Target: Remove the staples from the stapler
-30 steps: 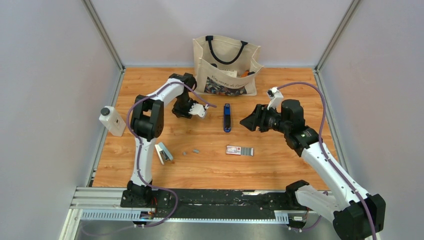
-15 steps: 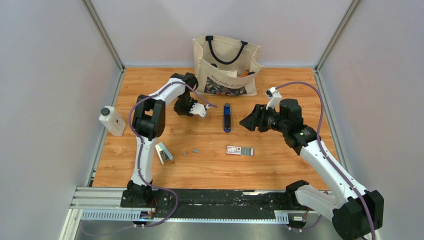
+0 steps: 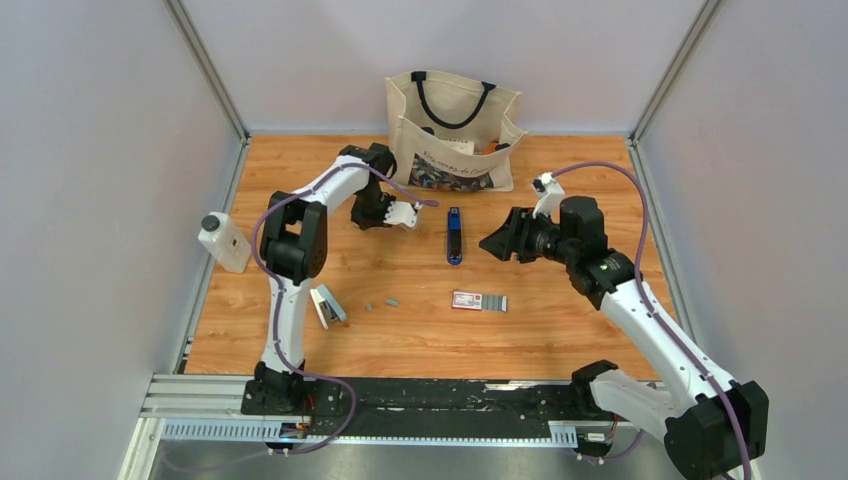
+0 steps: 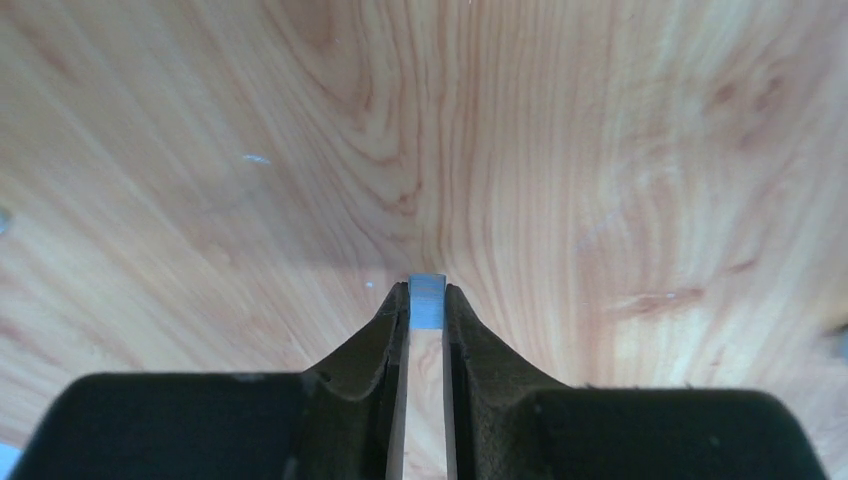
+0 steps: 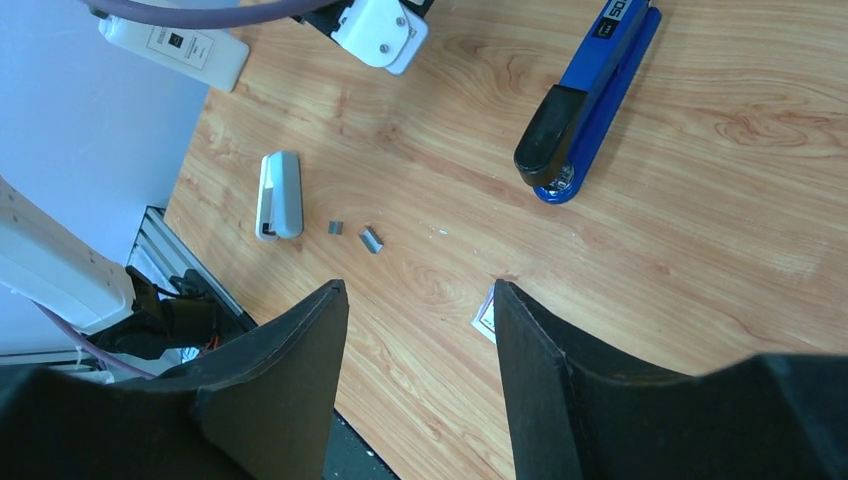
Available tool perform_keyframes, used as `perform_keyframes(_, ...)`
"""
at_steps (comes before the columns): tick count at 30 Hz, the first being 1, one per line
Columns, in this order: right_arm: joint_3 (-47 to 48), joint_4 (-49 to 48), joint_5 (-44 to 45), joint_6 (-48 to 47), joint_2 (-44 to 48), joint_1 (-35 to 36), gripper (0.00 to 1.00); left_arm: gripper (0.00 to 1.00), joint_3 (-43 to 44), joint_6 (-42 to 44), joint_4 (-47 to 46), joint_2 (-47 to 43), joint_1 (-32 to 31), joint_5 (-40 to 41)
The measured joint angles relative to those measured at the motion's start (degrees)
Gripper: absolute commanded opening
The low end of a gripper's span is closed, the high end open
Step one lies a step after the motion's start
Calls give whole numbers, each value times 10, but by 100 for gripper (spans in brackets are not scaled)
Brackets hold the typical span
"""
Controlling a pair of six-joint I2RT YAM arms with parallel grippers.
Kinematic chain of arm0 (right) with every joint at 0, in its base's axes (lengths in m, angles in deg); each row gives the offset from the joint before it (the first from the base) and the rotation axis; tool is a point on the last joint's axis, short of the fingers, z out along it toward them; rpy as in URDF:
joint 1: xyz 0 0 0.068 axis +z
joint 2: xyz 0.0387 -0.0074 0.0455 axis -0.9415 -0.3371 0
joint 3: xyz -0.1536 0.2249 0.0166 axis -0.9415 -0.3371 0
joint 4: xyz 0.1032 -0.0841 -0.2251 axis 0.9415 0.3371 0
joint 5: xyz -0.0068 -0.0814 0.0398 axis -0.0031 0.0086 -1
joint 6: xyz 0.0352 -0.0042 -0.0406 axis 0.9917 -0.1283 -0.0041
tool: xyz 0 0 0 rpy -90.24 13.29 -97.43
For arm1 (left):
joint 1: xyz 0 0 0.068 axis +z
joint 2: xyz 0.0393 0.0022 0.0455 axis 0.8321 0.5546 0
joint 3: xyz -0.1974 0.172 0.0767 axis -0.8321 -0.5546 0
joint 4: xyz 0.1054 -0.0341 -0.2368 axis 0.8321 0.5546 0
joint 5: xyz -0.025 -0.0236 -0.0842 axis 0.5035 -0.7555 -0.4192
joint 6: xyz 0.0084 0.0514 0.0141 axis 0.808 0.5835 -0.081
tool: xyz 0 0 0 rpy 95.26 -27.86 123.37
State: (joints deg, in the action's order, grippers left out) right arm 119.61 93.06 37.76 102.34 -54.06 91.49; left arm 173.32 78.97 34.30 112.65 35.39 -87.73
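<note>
Left gripper point(image 4: 427, 292) pinches a short grey staple strip point(image 4: 427, 302) at its fingertips, low over the wooden table point(image 4: 620, 150), probably to set it aside; right gripper point(image 5: 420, 290) hangs released beside the blue stapler point(image 3: 454, 235), which lies flat mid-table.

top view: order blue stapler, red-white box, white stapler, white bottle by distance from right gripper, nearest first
1. blue stapler, just left of the right gripper
2. red-white box, toward the bases
3. white stapler, near left
4. white bottle, far left edge
</note>
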Motion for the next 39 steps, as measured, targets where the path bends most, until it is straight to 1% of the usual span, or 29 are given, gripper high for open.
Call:
perform_keyframes(3,5,2,0,0,0,0,59,7,-4,-45,7,-35,-8,-30)
perform_keyframes(6,17,5,0,0,5,0,59,5,-4,-98,22,-94,-16,-76)
perform_keyframes(10,45,11,1,0,19,0,61,4,7,-178,62,-186,-22,-168)
perform_keyframes(12,61,15,0,1,31,0,62,4,18,-219,77,-227,-22,-230)
perform_keyframes(16,89,15,-22,9,54,0,64,4,14,-320,88,-294,-22,-393)
perform_keyframes(17,94,15,-32,13,59,0,65,4,2,-357,78,-312,-22,-443)
perform_keyframes(18,97,14,-40,17,63,0,66,4,-8,-384,67,-323,-22,-474)
perform_keyframes(19,100,12,-52,23,68,0,68,4,-33,-434,34,-343,-22,-521)
perform_keyframes(21,100,8,-71,36,77,0,71,4,-99,-561,-67,-382,-23,-593)
perform_keyframes(23,100,0,-89,53,84,0,72,4,-187,-720,-230,-422,-24,-637)
perform_keyframes(24,99,-10,-98,65,87,0,72,4,-240,-820,-347,-441,-26,-648)
perform_keyframes(25,97,-19,-105,74,89,0,72,4,-299,-977,-520,-452,-27,-655)
perform_keyframes(26,94,-33,-113,87,92,0,72,4,-316,-1055,-597,-450,-30,-658)
perform_keyframes(27,90,-45,-119,97,93,0,72,4,-332,-1146,-694,-442,-32,-655)
perform_keyframes(29,85,-65,-130,117,94,0,70,4,-339,-1358,-927,-406,-37,-635)
perform_keyframes(30,84,-73,-136,125,92,0,70,4,-338,-1441,-1017,-391,-39,-623)
perform_keyframes(32,84,-89,-146,138,90,0,68,4,-341,-1552,-1132,-377,-41,-603)
perform_keyframes(34,85,-98,-151,144,87,0,67,4,-352,-1621,-1211,-379,-43,-588)
perform_keyframes(36,89,-102,-151,146,81,2,66,4,-368,-1668,-1266,-388,-48,-578)
perform_keyframes(39,91,-112,-150,155,69,4,63,4,-394,-1700,-1307,-402,-58,-570)
